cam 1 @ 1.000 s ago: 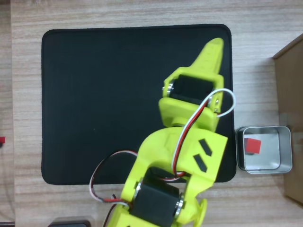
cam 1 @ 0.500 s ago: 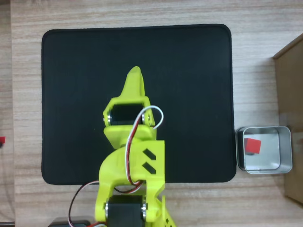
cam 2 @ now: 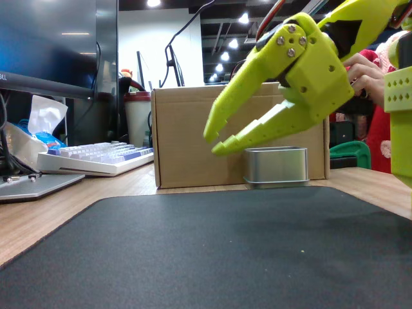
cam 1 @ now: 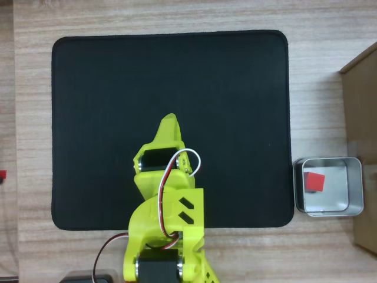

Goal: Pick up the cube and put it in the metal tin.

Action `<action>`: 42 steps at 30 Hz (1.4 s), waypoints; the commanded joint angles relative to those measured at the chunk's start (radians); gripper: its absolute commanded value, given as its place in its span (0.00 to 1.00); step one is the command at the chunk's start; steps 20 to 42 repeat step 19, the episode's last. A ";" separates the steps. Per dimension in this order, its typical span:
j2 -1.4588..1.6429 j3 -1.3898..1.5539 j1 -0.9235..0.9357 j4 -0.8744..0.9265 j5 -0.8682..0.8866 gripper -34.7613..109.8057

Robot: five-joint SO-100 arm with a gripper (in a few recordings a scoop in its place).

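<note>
Though unlabelled, cube (cam 1: 314,181) in tin (cam 1: 356,188).

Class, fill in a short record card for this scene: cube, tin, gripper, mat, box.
cube: red, lying inside the tin
tin: shiny metal, on the wooden table right of the mat in the overhead view
gripper: yellow-green, closed, holding nothing, raised above the mat
mat: black, nothing lying on it
box: brown cardboard, behind the tin in the fixed view
</note>
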 commanded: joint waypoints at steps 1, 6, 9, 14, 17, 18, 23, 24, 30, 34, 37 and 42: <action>0.026 0.012 -0.011 0.038 -0.021 0.24; 0.026 0.012 -0.009 0.066 -0.021 0.24; 0.026 0.012 -0.008 0.066 -0.021 0.24; 0.026 0.012 -0.008 0.066 -0.021 0.24; 0.026 0.012 -0.008 0.066 -0.021 0.24; 0.026 0.012 -0.008 0.066 -0.021 0.24; 0.026 0.012 -0.008 0.066 -0.021 0.24; 0.026 0.012 -0.008 0.066 -0.021 0.24; 0.026 0.012 -0.008 0.066 -0.021 0.24; 0.026 0.012 -0.008 0.066 -0.021 0.24; 0.026 0.012 -0.008 0.066 -0.021 0.24; 0.026 0.012 -0.008 0.066 -0.021 0.24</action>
